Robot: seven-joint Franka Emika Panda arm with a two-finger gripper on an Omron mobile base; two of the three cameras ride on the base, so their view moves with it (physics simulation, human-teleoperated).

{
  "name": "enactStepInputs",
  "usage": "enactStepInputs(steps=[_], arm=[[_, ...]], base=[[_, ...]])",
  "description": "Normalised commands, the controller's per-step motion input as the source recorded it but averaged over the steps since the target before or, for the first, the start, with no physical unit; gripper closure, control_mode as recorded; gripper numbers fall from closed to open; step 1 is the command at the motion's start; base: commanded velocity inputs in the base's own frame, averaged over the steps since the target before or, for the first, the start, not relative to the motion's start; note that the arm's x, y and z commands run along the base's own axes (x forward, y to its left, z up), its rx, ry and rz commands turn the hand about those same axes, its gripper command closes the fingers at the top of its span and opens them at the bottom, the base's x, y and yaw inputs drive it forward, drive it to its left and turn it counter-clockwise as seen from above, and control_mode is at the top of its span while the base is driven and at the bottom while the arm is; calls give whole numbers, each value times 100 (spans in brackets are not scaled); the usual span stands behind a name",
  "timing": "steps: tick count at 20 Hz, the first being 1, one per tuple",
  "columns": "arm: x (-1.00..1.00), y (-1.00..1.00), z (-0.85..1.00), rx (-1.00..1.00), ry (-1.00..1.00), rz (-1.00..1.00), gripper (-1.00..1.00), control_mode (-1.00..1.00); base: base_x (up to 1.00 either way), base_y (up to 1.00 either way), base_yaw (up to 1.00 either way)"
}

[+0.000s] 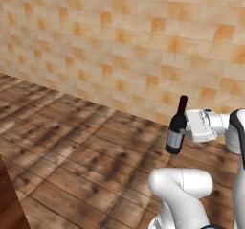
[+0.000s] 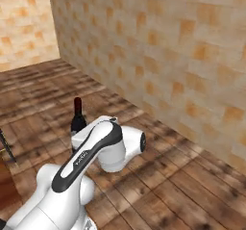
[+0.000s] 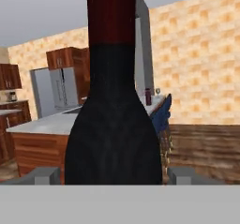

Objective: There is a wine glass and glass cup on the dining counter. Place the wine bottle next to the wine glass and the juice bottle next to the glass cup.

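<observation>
My gripper (image 1: 182,128) is shut on the wine bottle (image 1: 176,130), a slim, near-black bottle with a dark red neck and a pale label. It hangs upright above the wooden floor, and the arm covers its lower part in the right base view (image 2: 77,114). In the hand view the wine bottle (image 3: 112,124) stands between my fingertips (image 3: 46,175). Far behind it lies the dining counter (image 3: 42,123), marble-topped on a brown base. At its far end stand a small dark red bottle (image 3: 148,96) and a tiny pale stemmed shape (image 3: 158,92), too small to name. The glass cup is hidden.
A tan brick wall (image 1: 124,41) runs close along the wooden floor (image 1: 72,151). A brown furniture edge (image 1: 7,199) sits at the lower left. Beyond the counter are a grey fridge (image 3: 58,94), brown cabinets (image 3: 65,58), a grey hood column (image 3: 143,45) and a blue seat (image 3: 164,115).
</observation>
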Motion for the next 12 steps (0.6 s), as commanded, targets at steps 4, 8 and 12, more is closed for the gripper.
enactStepInputs(steps=[4, 8, 12], arm=[[0, 0, 0, 0, 0, 0, 100, 100], [0, 0, 0, 0, 0, 0, 100, 100], [0, 0, 0, 0, 0, 0, 100, 100]], base=[[57, -5, 59], [55, -4, 60], [63, -3, 45]])
